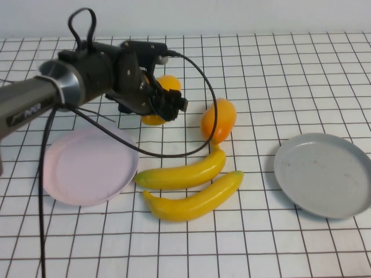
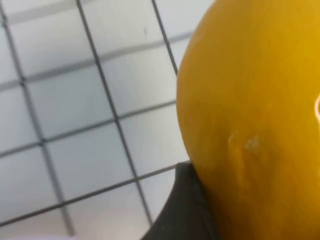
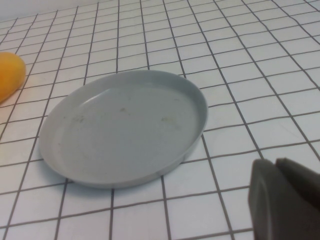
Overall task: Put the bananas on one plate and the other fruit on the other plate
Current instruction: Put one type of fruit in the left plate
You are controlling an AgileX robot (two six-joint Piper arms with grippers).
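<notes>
Gridded white table fills the high view, and the left arm reaches across it from the left side. The left gripper sits right at the orange-yellow mango lying toward the far side, with the dark fingers around the fruit's near end; from here I cannot tell whether they press on it. A second mango with a redder blush lies just to the right, its lower end touching the tip of the upper banana. The lower banana lies alongside the upper one, both curved and roughly parallel, between the two plates. The pale pink plate rests to the left, under the arm's cable, and the grey plate to the right; both hold nothing. The right gripper is out of this view.

From the left wrist camera, the mango looms large and glossy, filling one side of the picture, with one dark fingertip against its skin. The jaws look spread about the fruit, though whether they are holding it I cannot tell here either.

From the right wrist camera, the grey plate lies bare on the grid, and the blushed mango pokes in at the edge. The right gripper hangs near the plate, its dark fingers pressed together on nothing.
</notes>
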